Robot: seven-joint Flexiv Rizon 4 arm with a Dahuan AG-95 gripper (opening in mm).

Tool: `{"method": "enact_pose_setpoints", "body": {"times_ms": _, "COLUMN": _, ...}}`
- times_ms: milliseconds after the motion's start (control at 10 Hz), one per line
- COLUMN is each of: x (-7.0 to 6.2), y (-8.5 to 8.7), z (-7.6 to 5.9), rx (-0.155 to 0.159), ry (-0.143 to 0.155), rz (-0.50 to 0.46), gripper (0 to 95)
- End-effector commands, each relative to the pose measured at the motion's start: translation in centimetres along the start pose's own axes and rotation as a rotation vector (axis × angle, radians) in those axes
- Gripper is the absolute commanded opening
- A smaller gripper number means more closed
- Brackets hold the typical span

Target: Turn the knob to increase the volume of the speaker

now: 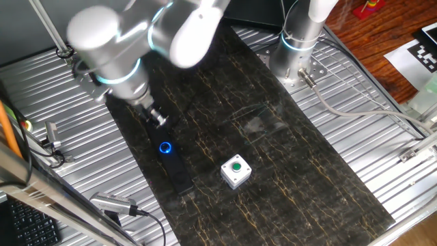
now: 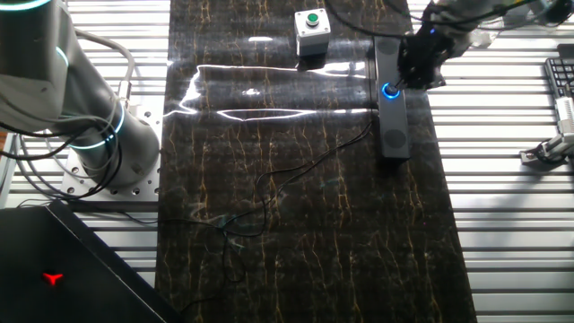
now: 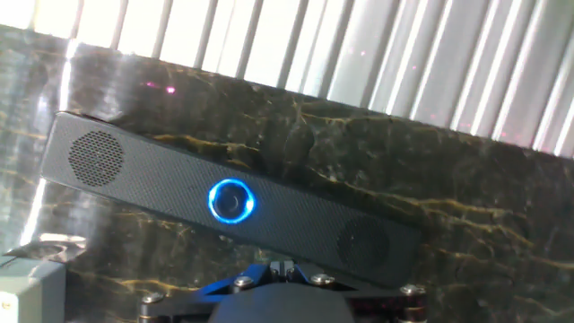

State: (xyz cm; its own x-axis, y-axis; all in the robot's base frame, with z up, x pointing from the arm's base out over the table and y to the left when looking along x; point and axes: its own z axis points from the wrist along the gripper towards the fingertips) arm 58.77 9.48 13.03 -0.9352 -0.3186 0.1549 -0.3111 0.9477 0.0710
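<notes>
The speaker [image 3: 229, 197] lay flat on the dark marble-patterned bench [image 1: 300, 150], its blue-ringed knob [image 3: 231, 200] facing up, which left it reachable from above. The gripper [image 1: 156, 117] hung just above and beside the knob, apart from it, probably lining up for a twist. Its fingers were closed. The white button box [image 1: 235, 171] stood nearby, clear of the approach.

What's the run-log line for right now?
phase: approach | tool: above speaker, near knob, not touching | knob: lit blue, unturned | jaws: closed
</notes>
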Motion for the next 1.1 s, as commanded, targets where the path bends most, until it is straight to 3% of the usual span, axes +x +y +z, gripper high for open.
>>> {"method": "enact_pose_setpoints", "body": {"times_ms": 100, "x": 0.0, "y": 0.2, "z": 0.4, "rx": 0.009, "ry": -0.02, "rz": 0.0, "gripper": 0.0}}
{"method": "enact_pose_setpoints", "body": {"times_ms": 600, "x": -0.3, "y": 0.7, "z": 2.0, "rx": 0.007, "ry": -0.039, "rz": 0.01, "gripper": 0.0}}
{"method": "enact_pose_setpoints", "body": {"times_ms": 1100, "x": -0.4, "y": 0.8, "z": 2.0, "rx": 0.014, "ry": -0.036, "rz": 0.007, "gripper": 0.0}}
